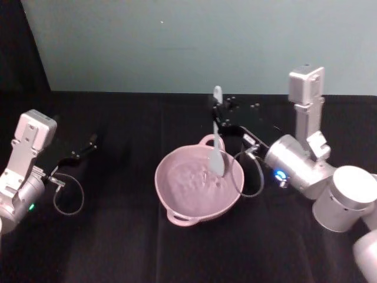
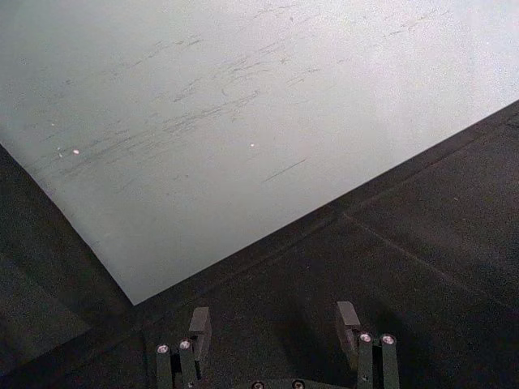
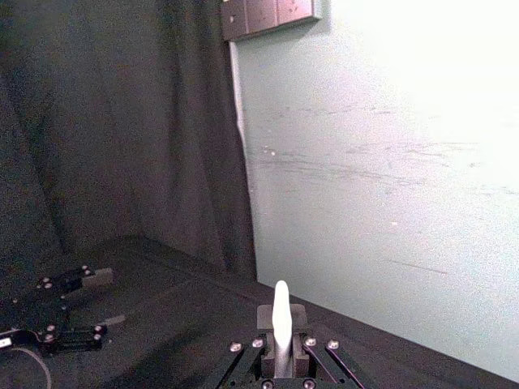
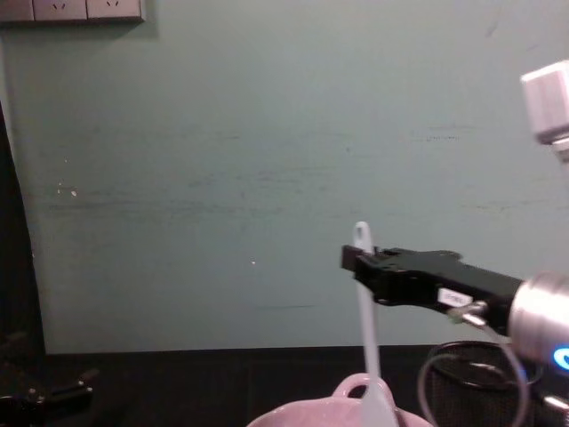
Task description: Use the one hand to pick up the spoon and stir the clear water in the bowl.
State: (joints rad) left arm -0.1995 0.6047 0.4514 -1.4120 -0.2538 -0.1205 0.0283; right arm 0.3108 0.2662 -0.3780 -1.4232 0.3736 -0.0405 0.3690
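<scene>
The desk [image 1: 118, 242] is covered in matte black cloth, with a smooth pale green wall behind it. At its middle stands the bowl [image 1: 177, 203], round, pale pink and glossy, with a small loop handle at the far rim and another at the near rim. The clear water inside it looks rippled.

The spoon [image 1: 217, 159] is white plastic with a thin, straight handle, a small hole at its top end and a flat paddle-like head. It stands nearly upright, with the head down inside the bowl on its far right side. How deep it sits in the water cannot be told.

The right tool [image 1: 219, 121] is black and angular, with a small white label, on a silver cylindrical wrist with a blue glowing ring. It reaches in from the right, above the bowl's far rim. Its two fingers are clamped on the spoon's handle below the hole, and the handle tip pokes up between them.

The left tool [image 1: 91, 141] rests at the left of the desk, well apart from the bowl, its fingers [image 2: 199, 324] spread apart and holding nothing.
</scene>
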